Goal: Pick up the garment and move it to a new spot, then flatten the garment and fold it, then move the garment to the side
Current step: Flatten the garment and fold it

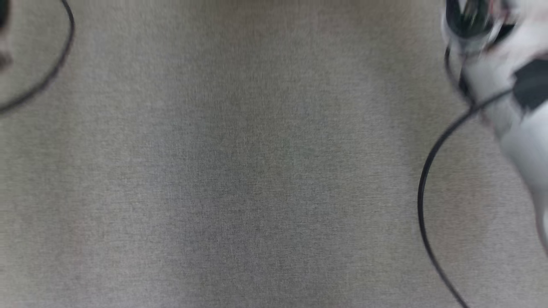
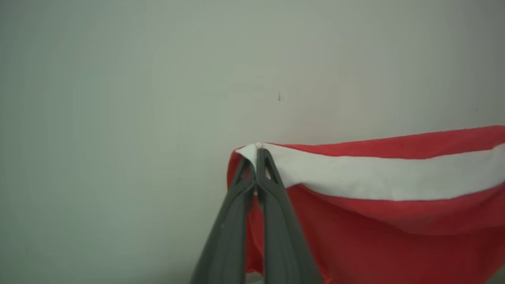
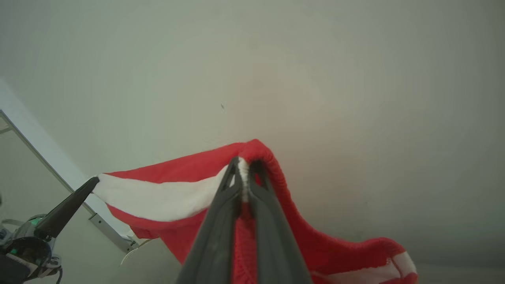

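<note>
The garment [image 2: 375,177] is red knit cloth with a wide white stripe, and it hangs in the air between my two grippers. My left gripper [image 2: 257,152] is shut on one top corner, pinching the white stripe. My right gripper [image 3: 244,163] is shut on the other end of the garment [image 3: 177,189], at a red ribbed edge, with cloth drooping below it. In the right wrist view the left gripper [image 3: 92,182] shows at the far end of the stretched stripe. In the head view, a blurred pale right forearm [image 1: 513,107] sits at the right edge.
The head view looks down on a grey fabric table surface [image 1: 239,171], blurred. Black cables loop at its left [image 1: 64,55] and right [image 1: 424,188] sides. A plain pale wall [image 2: 158,79] lies behind the garment, with a white metal frame edge [image 3: 47,157] at the left of the right wrist view.
</note>
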